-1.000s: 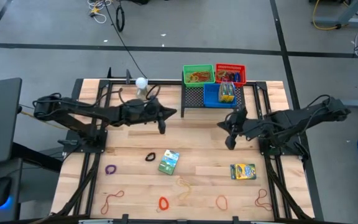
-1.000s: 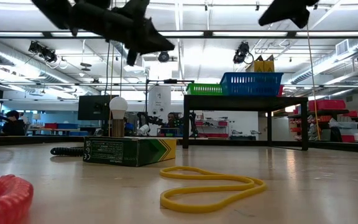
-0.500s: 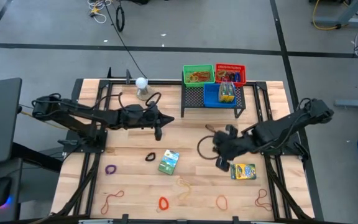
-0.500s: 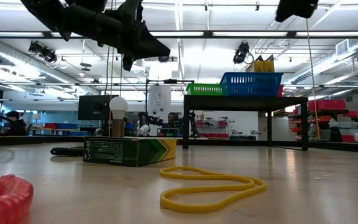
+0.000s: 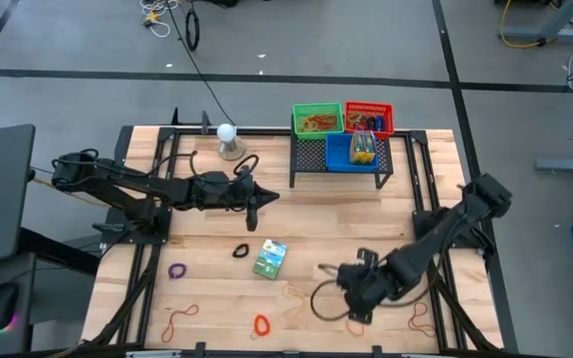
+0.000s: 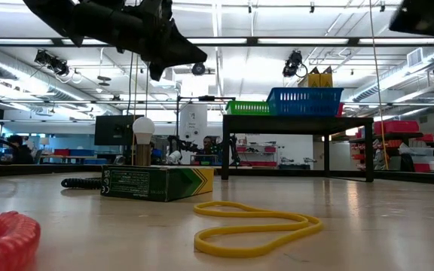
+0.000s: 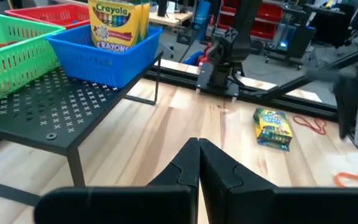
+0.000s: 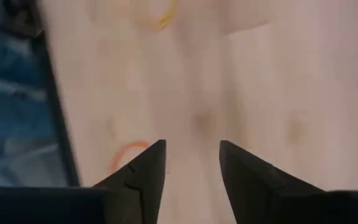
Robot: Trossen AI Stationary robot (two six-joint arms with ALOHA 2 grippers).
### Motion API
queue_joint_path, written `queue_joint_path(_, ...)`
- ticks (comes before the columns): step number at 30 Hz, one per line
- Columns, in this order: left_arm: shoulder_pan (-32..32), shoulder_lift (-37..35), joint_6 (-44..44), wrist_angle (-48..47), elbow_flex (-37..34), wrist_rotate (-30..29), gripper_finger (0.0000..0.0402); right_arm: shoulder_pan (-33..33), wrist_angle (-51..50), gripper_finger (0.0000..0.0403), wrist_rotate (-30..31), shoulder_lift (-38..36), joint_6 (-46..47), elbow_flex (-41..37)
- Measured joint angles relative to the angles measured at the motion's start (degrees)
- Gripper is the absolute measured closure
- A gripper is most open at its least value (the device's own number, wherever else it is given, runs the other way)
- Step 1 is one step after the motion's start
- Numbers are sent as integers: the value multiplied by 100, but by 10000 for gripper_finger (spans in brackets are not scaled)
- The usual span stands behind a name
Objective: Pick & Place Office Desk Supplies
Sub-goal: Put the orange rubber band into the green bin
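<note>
High view: the right gripper (image 5: 351,298) is low in the frame, right of centre, over the front part of the wooden table (image 5: 316,224), and its arm runs up toward the right edge. In the right wrist view its two dark fingers (image 8: 143,171) stand apart with bare wood between them, and nothing is held; an orange rubber band (image 8: 126,155) lies just beside one finger and a piece of a yellow band (image 8: 163,17) shows farther off, both blurred. The left gripper (image 5: 257,199) is in the middle left of the high view, above the table, and in the left wrist view its fingers (image 7: 182,165) are pressed together and empty. A green crayon box (image 5: 270,258) lies flat near the centre of the table, with a small black loop (image 5: 241,252) just to its left and a purple loop (image 5: 176,269) farther left. Along the bottom edge lie a reddish rubber band (image 5: 179,318), an orange-red loop (image 5: 262,324), a thin yellow band (image 5: 293,295) and another reddish band (image 5: 422,316) at the lower right. At the upper centre a black mesh rack (image 5: 311,157) carries a green basket (image 5: 318,120), a red basket (image 5: 369,117) and a blue basket (image 5: 352,150); in the left wrist view a crayon box (image 7: 118,23) stands in the blue one. A second crayon box (image 7: 272,127) lies on the wood at the right of that view. A white ball on a stand (image 5: 228,135) is at the upper left of the table.
</note>
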Motion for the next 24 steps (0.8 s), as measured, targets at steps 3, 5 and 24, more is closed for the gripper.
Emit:
queue_joint_path(3,0,0,-30,94,0,2,394,147,428,243,-452,365,-154,-36)
queue_joint_path(5,0,0,-19,119,2,1,394,222,772,243,-745,605,-167,-114)
queue_joint_path(24,-2,0,-231,63,2,121,394,529,1147,311,-716,1832,-545,-208)
